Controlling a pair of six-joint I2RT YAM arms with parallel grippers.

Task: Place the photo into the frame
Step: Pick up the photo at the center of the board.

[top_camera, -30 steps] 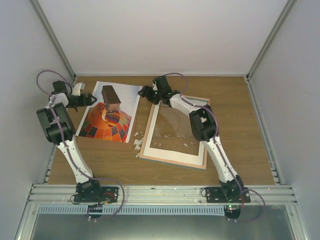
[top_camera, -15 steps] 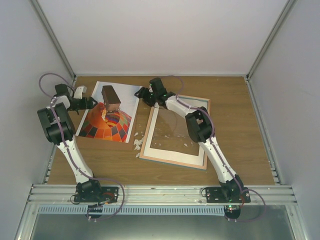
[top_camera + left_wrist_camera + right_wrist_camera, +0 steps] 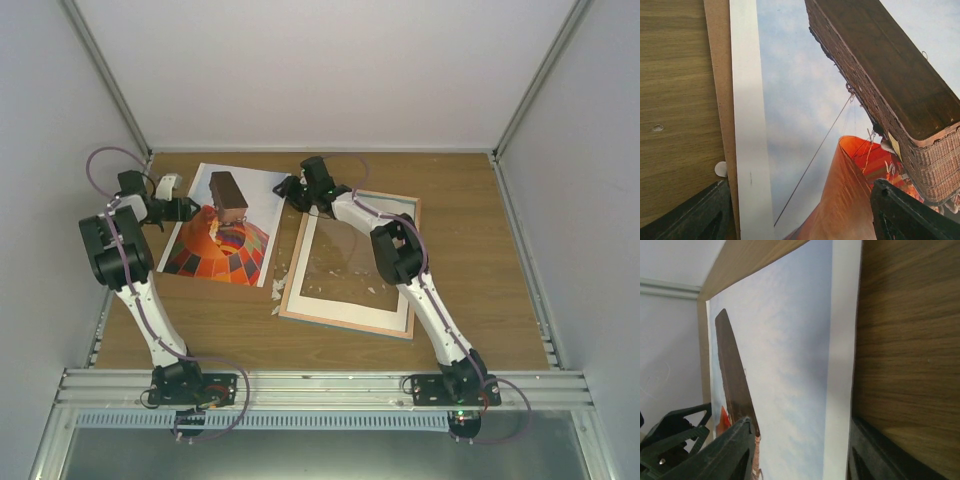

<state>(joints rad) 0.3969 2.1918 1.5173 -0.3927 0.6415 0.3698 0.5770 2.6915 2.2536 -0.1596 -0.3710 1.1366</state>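
Note:
The photo (image 3: 222,228), an orange-red striped balloon with a dark basket on pale sky, lies flat at the back left of the table. The frame (image 3: 345,322) lies to its right, a light wood rim around a pale, glassy inside. My left gripper (image 3: 186,208) sits at the photo's left edge, open. In the left wrist view its fingers (image 3: 700,215) straddle the white border of the photo (image 3: 805,115). My right gripper (image 3: 290,188) is at the photo's far right corner, open. Its fingers (image 3: 725,450) straddle the right edge of the photo (image 3: 790,365) low over the table.
A brown board (image 3: 717,75) shows under the photo's left edge. Small white scraps (image 3: 276,290) lie between the photo and the frame, and some lie inside the frame. Grey walls (image 3: 60,120) close in both sides and the back.
Both grippers have narrowed their jaws. The left gripper has moved right onto the photo's left edge. The right gripper has stayed at the photo's corner.

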